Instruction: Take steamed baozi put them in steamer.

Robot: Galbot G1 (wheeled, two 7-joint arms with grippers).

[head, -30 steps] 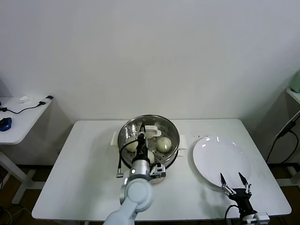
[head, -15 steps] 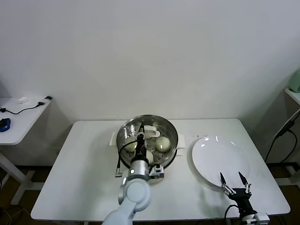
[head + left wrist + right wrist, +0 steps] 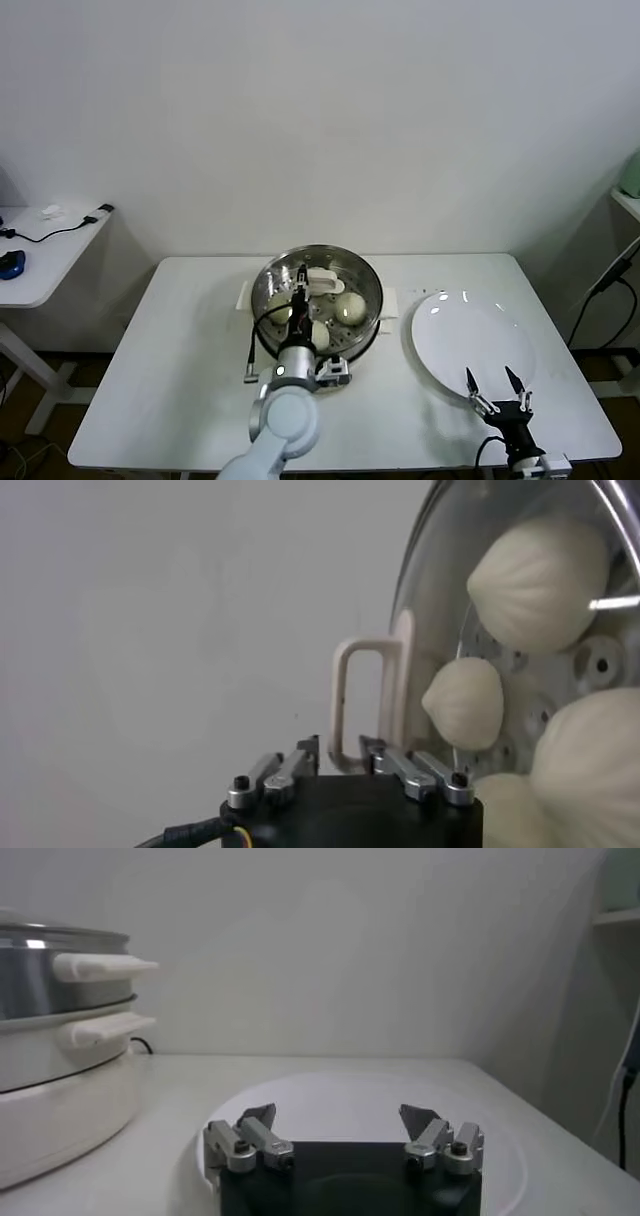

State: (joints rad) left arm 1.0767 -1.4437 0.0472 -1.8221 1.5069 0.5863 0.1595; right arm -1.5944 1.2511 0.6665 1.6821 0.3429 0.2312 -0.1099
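Note:
The steamer [image 3: 316, 300] stands mid-table, shiny steel with white handles. Cream-white baozi lie on its perforated tray: one on the right [image 3: 349, 306], one on the left [image 3: 280, 313], one at the near side [image 3: 320, 332]. My left gripper [image 3: 300, 302] hovers over the tray's far half. In the left wrist view its fingers [image 3: 340, 748] stand slightly apart and open with the white lid handle between them; several baozi [image 3: 540, 580] lie beyond. My right gripper [image 3: 491, 385] rests open at the near edge of the plate, also open in its own view [image 3: 340, 1120].
A flat white plate [image 3: 470, 340] lies right of the steamer, bare in the right wrist view [image 3: 340, 1093]. A black cable [image 3: 252, 350] runs along the steamer's left side. A small side table [image 3: 40, 250] stands far left, a shelf at far right.
My left gripper's fingers have parted from shut to slightly open over the steamer. The right arm has stayed put.

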